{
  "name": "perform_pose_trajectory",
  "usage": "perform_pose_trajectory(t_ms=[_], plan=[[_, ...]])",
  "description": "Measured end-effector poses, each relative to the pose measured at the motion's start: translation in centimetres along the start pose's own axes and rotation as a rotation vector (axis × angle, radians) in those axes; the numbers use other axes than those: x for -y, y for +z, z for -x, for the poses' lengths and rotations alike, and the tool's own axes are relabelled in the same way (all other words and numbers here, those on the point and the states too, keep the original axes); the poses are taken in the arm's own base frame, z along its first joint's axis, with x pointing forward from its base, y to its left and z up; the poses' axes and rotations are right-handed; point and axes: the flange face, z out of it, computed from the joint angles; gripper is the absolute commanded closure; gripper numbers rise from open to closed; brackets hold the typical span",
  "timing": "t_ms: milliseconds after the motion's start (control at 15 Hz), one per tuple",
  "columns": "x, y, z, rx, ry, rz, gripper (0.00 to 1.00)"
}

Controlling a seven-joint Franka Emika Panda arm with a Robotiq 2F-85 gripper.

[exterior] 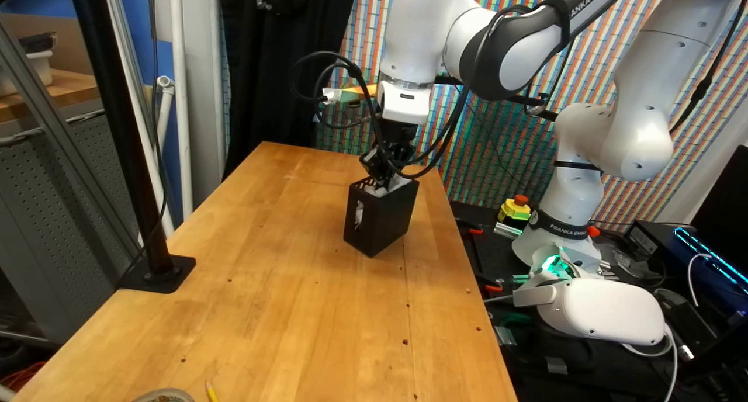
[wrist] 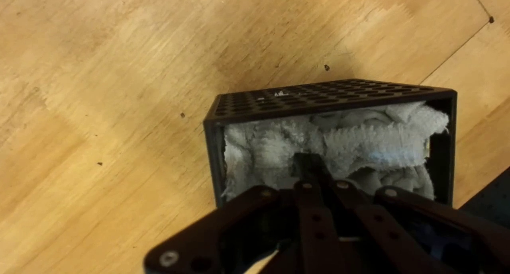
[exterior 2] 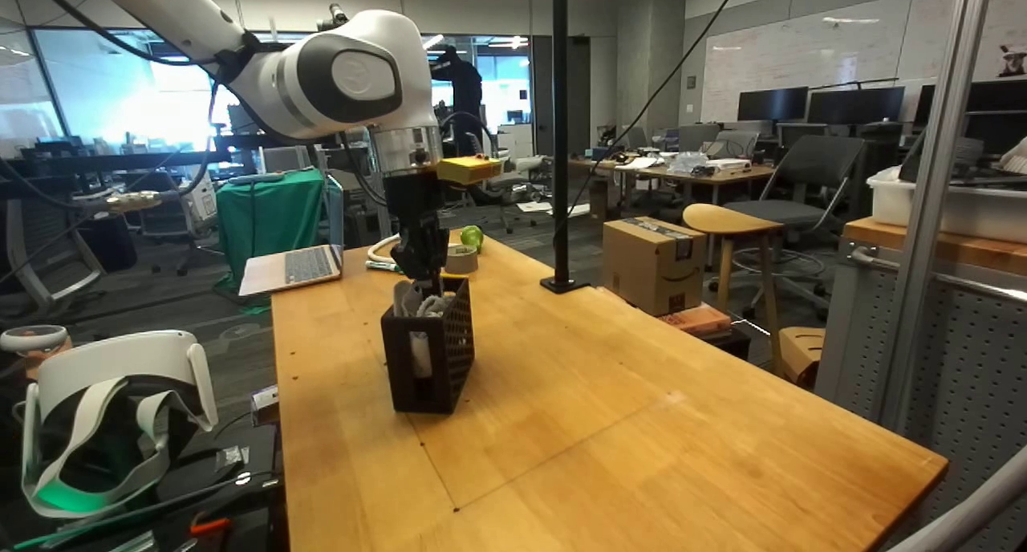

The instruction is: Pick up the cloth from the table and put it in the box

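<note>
The black box (exterior: 383, 227) stands upright on the wooden table (exterior: 274, 285), its open top facing up and its perforated side (wrist: 330, 100) showing in the wrist view. Bunched inside it is the white cloth (wrist: 374, 146), filling most of the opening; some folds of the cloth (exterior 2: 433, 305) show near the rim. From above, my gripper (wrist: 308, 158) reaches down into the opening, fingers together, tips against the middle of the cloth. No fold is seen pinched between them. In both exterior views the gripper (exterior: 383, 183) (exterior 2: 436, 287) sits directly over the box (exterior 2: 413, 391).
A black pole (exterior: 155, 215) rises from the table's far edge from the robot. A tape roll (exterior 2: 461, 259), a green object (exterior 2: 472, 237) and a laptop (exterior 2: 301, 267) lie at one end. A pencil (exterior: 211, 391) lies on the table too. Cables (exterior: 450, 127) loop around the wrist.
</note>
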Motion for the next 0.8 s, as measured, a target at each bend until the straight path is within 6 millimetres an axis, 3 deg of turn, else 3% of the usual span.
perform_pose_trajectory(t_ms=[533, 800], plan=[[2.7, 4.9, 5.6, -0.109, -0.005, -0.030, 0.95], [3.3, 5.8, 8.4, -0.193, -0.003, 0.003, 0.95]])
